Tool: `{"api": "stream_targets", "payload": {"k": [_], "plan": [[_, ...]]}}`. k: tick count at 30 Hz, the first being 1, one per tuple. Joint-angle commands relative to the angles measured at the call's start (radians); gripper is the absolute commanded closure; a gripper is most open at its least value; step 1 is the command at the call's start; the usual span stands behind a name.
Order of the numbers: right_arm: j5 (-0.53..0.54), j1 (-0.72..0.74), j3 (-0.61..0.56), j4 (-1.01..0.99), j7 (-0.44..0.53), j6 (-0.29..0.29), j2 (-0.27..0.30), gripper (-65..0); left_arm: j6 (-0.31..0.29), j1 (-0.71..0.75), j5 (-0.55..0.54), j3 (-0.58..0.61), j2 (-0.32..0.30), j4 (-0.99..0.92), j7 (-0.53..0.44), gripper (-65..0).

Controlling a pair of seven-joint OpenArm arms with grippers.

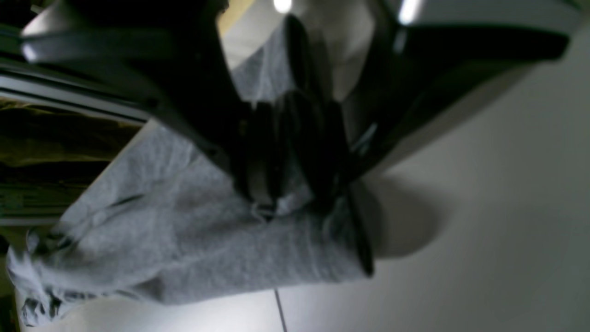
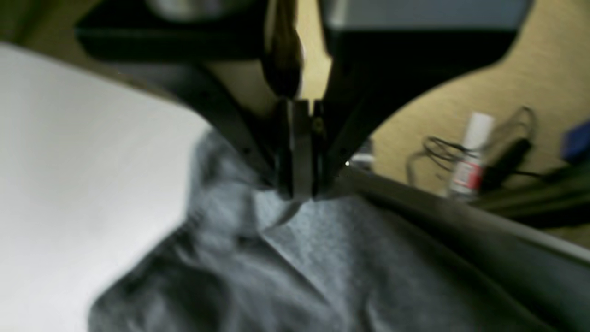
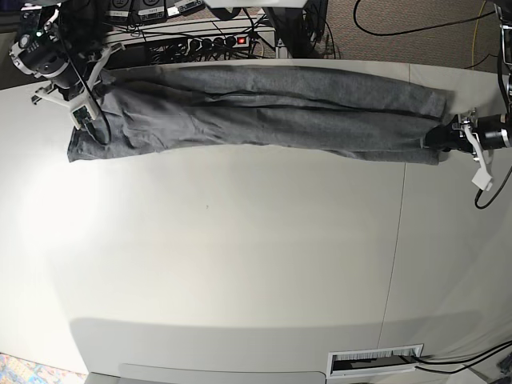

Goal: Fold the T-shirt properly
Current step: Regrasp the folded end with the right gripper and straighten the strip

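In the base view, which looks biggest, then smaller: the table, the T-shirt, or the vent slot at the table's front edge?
1. Table, fills most of the view.
2. T-shirt, stretched almost across the table between the left gripper and the right gripper.
3. Vent slot, smallest.

T-shirt [image 3: 264, 108]: plain heather grey, fine fleck, no print. Counter [image 3: 240, 256]: off-white, matte, one thin dark seam line. Left tool [image 1: 295, 184] and right tool [image 2: 302, 184]: black fingers, white housings. Floor [image 2: 530, 83] past the counter edge: tan carpet. On it a white bottle [image 2: 470, 157] with red label, black cables [image 2: 442, 152].
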Motion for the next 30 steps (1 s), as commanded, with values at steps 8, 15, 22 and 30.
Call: {"api": "stream_targets", "payload": {"k": [8,15,22,30], "plan": [[0.057,0.005,0.010,0.014,0.151,-0.005,0.014,-11.3,0.014,0.002,0.058,0.003,-0.016,0.000,0.016,-20.0],[0.156,0.080,0.010,0.014,0.204,-0.002,-0.047,-11.3,0.014,0.001,0.057,0.003,-0.016,0.000,0.012,-20.0],[0.102,0.096,-0.063,0.011,0.204,0.006,-0.076,0.0,0.014,0.001,0.057,0.003,-0.016,0.000,0.012,-20.0],[-0.183,0.110,-0.259,-0.170,0.342,0.005,-0.076,0.0,0.014,0.001,0.058,0.003,-0.016,0.000,0.024,-20.0]]}}
